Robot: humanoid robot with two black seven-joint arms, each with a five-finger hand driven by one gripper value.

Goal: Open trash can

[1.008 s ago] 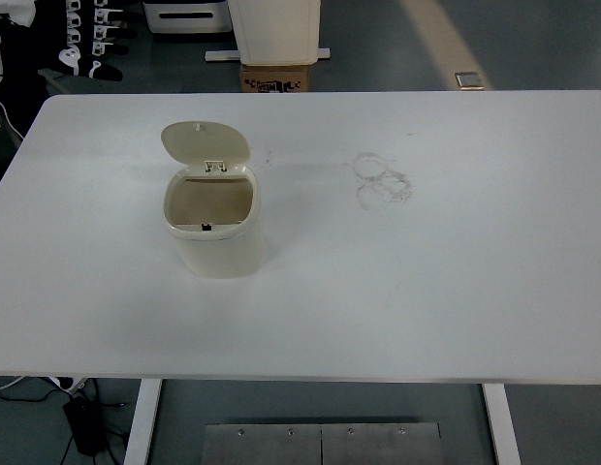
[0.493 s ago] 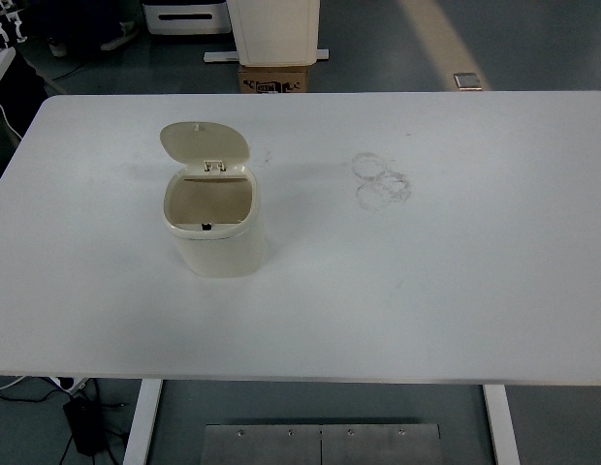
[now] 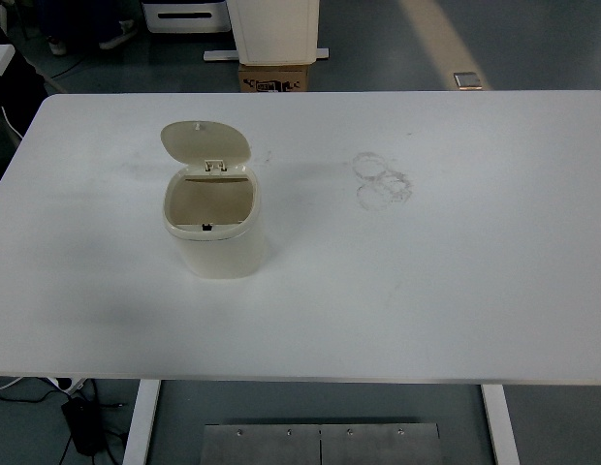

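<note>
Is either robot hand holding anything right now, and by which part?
Nothing is held. Only the left hand is in view, at the far top-left edge; the cream plastic trash can stands alone on the white table, lid flipped open.

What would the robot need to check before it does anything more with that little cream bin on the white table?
1. Lid swung up and back on its hinge: ok, it stands open behind the opening.
2. Trash can upright on the table: ok.
3. Inside of the can free of rubbish: ok as far as the top view shows; the bottom looks bare.
4. Robot hands away from the can: ok, only the left hand shows, at the far top-left edge of the picture.
5. Table surface near the can free of other things: ok, only faint ring marks to its right.
6. Lid locked in the open position: cannot tell.
</note>
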